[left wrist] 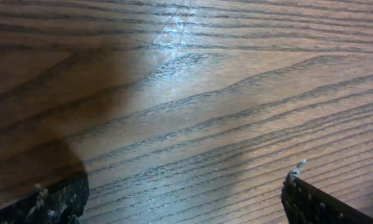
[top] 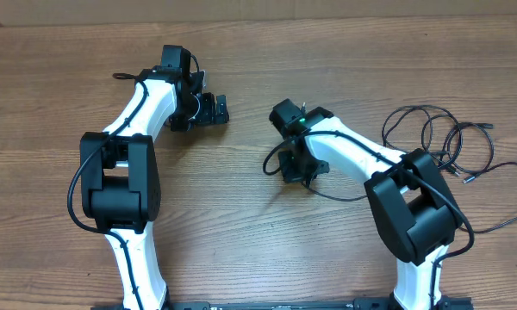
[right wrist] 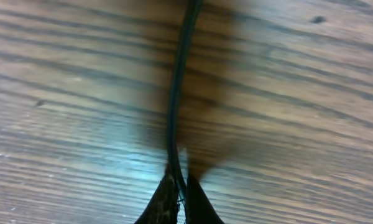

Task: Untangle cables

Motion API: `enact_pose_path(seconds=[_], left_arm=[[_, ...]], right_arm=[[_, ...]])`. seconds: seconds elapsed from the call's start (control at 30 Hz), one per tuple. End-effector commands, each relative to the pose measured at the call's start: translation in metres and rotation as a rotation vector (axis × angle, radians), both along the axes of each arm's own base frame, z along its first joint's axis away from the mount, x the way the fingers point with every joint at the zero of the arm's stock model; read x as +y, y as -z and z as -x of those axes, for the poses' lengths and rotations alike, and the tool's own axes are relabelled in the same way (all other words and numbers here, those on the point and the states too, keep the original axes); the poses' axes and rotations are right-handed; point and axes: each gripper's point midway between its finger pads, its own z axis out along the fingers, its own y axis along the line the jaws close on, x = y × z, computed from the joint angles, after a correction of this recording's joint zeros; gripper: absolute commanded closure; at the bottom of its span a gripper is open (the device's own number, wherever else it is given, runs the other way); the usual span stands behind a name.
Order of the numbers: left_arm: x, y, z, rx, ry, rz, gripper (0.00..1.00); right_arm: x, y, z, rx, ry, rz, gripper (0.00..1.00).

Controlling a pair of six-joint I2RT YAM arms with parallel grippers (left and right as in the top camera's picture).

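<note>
The cables lie as loose black loops on the wooden table at the right, with small plug ends pointing outward. My right gripper is at the table's middle, shut on one thin black cable that trails back under the right arm toward the loops. In the right wrist view that cable runs straight up from the closed fingertips. My left gripper is open and empty at the upper left, far from the cables. In the left wrist view its fingers are wide apart over bare wood.
The wooden table fills the view. The right arm's body stands between its gripper and the cable loops. A thick black arm wire loops beside the left arm. One cable strand reaches the right edge.
</note>
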Motion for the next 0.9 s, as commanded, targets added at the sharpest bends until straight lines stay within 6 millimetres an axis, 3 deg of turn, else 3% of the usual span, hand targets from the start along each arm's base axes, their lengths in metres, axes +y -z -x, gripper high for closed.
enact_pose_path(seconds=[0.0,0.6,0.87], left_arm=[[-0.004,0.049,0.028,0.126,0.023,-0.010,0.01],[-0.004,0.049,0.026,0.120,0.023,-0.010,0.01],[-0.004,0.049,0.026,0.120,0.023,-0.010,0.00]], right_arm=[[-0.045,0.020,-0.001,0.045,0.074,0.094,0.96],[-0.163,0.021,-0.047,0.016,0.452,0.054,0.96],[-0.220,0.021,-0.061,-0.034,0.728,0.032,0.96]])
